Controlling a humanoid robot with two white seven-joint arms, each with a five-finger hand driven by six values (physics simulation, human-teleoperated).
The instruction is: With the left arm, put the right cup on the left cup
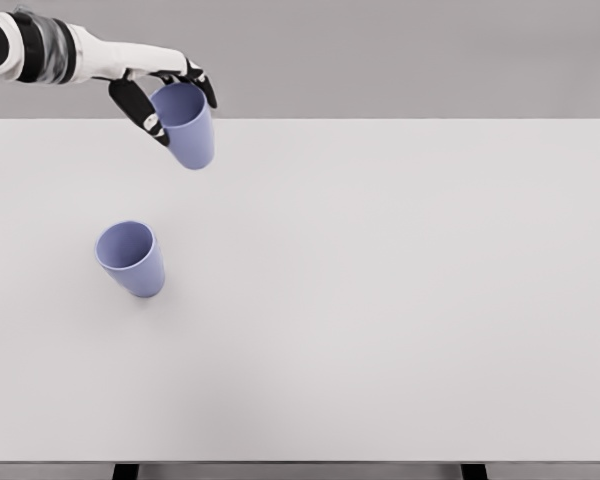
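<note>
held cup (187, 126): periwinkle, lifted off the table, up by the far edge near the far-left corner, mouth up, tilted a little.
left hand (163, 98): fingers wrapped round the held cup's rim area, dark fingertips on both sides; arm comes in from the upper left.
target cup (131, 258): same colour, standing on the table (380, 300) near the left edge, mouth open upward, well apart from the held one, nearer the front.
right arm: not in view.
risk 1: grip sits high at the rim, so fingers may hit the target's rim before the cup seats.
risk 2: tilt at release could make the base catch the lip, tipping or shoving the light target.
risk 3: misaligned descent lands beside it.
step: carry, not yet over target.
</note>
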